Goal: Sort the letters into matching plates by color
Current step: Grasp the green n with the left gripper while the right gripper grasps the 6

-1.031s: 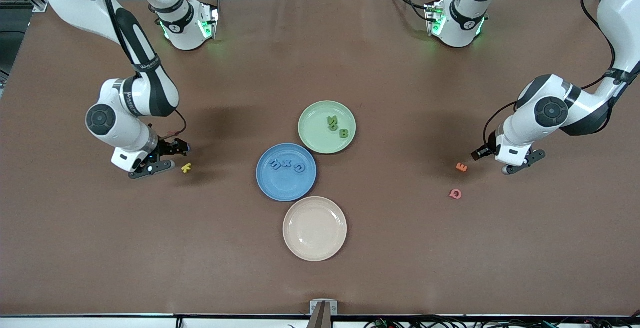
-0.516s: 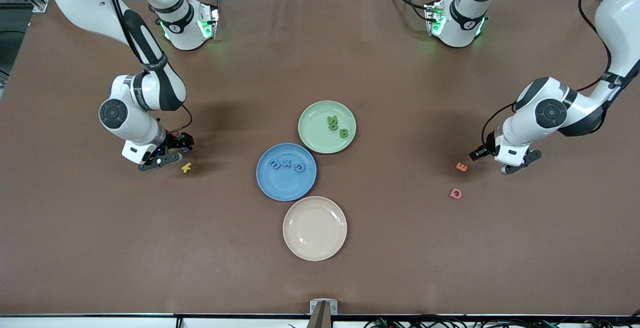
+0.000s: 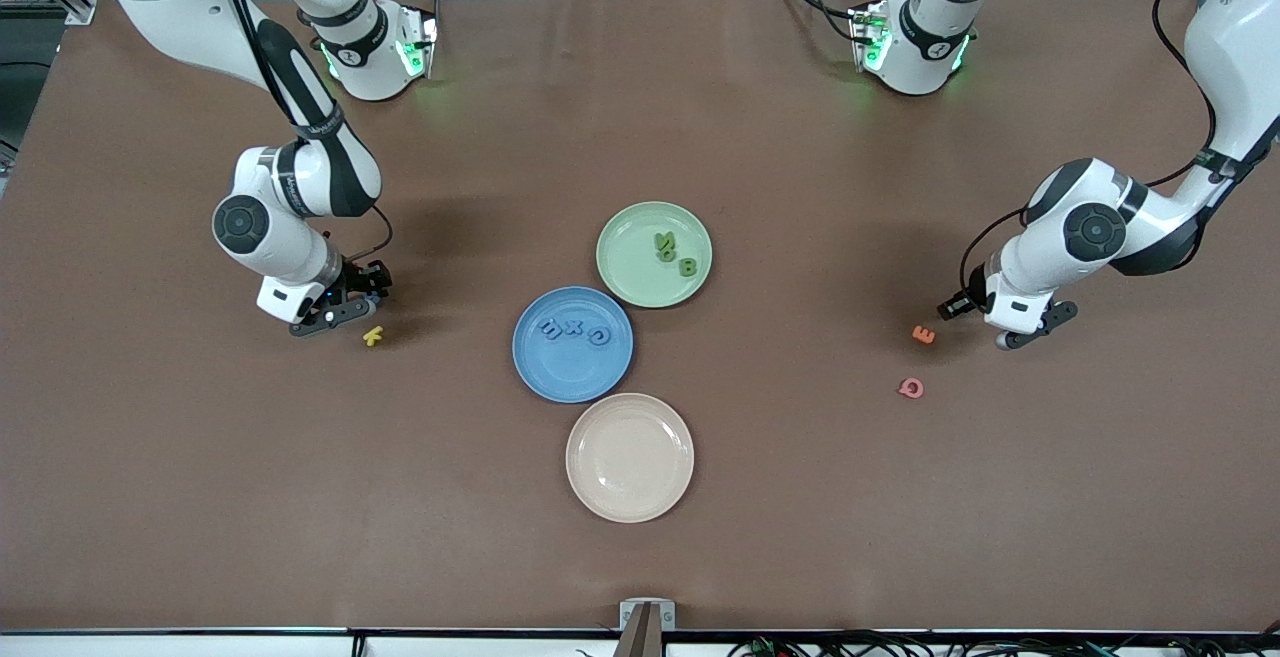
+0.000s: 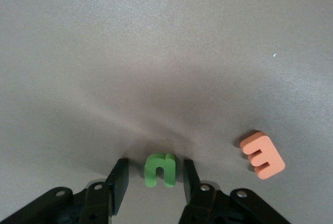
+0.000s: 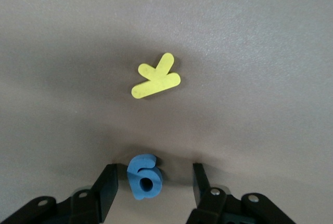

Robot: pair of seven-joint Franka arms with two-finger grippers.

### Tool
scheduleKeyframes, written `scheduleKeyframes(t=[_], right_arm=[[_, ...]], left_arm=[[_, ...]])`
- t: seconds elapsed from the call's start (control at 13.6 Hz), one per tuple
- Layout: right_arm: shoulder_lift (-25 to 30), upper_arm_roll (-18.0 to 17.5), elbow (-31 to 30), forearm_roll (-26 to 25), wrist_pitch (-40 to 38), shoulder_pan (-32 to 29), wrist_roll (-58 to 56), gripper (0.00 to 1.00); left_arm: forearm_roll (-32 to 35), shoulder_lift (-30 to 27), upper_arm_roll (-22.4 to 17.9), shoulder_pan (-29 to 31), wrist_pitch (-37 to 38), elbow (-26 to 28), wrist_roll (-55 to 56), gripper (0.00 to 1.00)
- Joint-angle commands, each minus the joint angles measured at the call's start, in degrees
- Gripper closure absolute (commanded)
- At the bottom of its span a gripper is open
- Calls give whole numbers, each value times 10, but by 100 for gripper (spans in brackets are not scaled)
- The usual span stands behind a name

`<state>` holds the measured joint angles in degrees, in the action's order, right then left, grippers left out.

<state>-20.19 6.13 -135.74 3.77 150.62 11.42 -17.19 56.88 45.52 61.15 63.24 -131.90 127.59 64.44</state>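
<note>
Beside the right gripper (image 5: 151,182), a yellow letter (image 5: 156,76) lies loose

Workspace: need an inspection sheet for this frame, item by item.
Surface: brown table cover, lightly creased.
Job's things: blue plate holds three blue letters; green plate holds green letters. Green u between left tool's fingers; blue g between right tool's fingers.
Clutter: beige plate; yellow letter; orange E; pink Q.
Grippers: left tool and right tool low over table, fingers not yet touching the letters.
Cables: bundle along table edge nearest the front camera.
Surroundings: grey floor with a yellow stripe, metal frame.
</note>
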Motion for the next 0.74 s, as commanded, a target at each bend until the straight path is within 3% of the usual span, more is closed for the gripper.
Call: scheduleKeyframes(t=[0.0,0.07,0.29,0.66], right_arm=[[2,0,-8,1,11,4,4,42],[1,0,-8,1,11,4,4,46],[-1,0,-8,2,12,4,5,63],[-2,0,-6,2,11,4,5,88]], left_arm=[[13,0,-6,-7,-11,1,8,93],[12,0,-6,-7,-11,0,9,100],[12,-8,3,-7,-10,-1,11,100],[7,-16,108,-7,50,-16,14,100]])
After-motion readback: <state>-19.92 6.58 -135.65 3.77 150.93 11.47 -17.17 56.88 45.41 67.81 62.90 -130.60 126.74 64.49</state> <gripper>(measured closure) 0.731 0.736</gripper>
